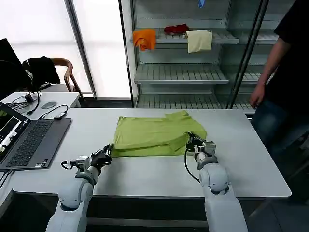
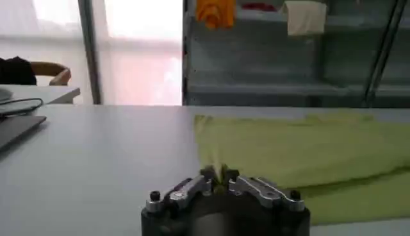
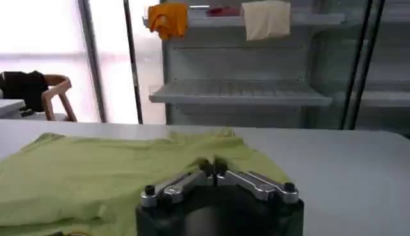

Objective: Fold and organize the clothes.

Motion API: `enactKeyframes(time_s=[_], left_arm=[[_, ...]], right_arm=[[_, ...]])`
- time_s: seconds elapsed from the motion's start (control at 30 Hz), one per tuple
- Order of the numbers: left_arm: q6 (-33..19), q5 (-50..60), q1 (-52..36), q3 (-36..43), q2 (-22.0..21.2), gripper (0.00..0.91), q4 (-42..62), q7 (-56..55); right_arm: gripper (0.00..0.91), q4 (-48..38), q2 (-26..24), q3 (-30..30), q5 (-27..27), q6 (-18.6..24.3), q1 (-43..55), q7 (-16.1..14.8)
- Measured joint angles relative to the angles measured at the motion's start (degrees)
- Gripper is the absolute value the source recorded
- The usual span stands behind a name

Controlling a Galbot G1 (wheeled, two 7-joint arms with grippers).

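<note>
The lime-green T-shirt [image 1: 153, 134] lies partly folded on the white table [image 1: 145, 176], with a sleeve doubled over on its right side. My left gripper [image 1: 107, 153] pinches the shirt's near left corner, a bit of green cloth between its closed fingers [image 2: 218, 181]. My right gripper [image 1: 191, 143] is shut at the shirt's near right edge, fingertips together on the fabric [image 3: 213, 168]. The shirt [image 2: 301, 154] spreads out beyond the left gripper, and the same shirt [image 3: 109, 176] stretches away from the right gripper.
An open laptop [image 1: 29, 140] with cables sits at the table's left. A shelf unit [image 1: 193, 72] behind holds orange [image 1: 145, 38], red [image 1: 176, 29] and cream cloths [image 1: 199, 41]. A person [image 1: 285, 72] stands at the far right. A chair with a black garment [image 1: 41, 67] is back left.
</note>
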Motion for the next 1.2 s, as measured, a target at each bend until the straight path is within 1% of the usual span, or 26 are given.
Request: enactKeyframes(time_s=[0.27,0.67,0.87,1.07,1.2], left_arm=[[-1.35,0.79,0.38,0.01,0.41,0.907,-0.03,0.28],[-1.74,1.48,0.95,-0.05,0.60,0.907,-1.04,0.62],[-0.69,2.73,1.72,0.24,0.60,0.907,-1.75,1.11],[0.92,4.63,2.97,0.20,1.03,0.907,-2.67,1.57],[1.65,5.34,3.12,0.27,0.90,0.907,-2.66,1.50]], right_arm=[[0.907,-3.12,0.65,-0.05,-1.18,1.20,2.41,0.98],[0.907,-4.55,0.20,0.21,-1.70,1.17,3.90,1.12],[0.907,-2.96,-0.66,0.91,-1.26,0.02,2.46,0.43],[0.907,-0.11,-2.03,2.16,-0.41,-0.55,-0.96,-0.42],[0.907,1.95,-2.96,3.25,0.14,-0.77,-3.62,-0.45]])
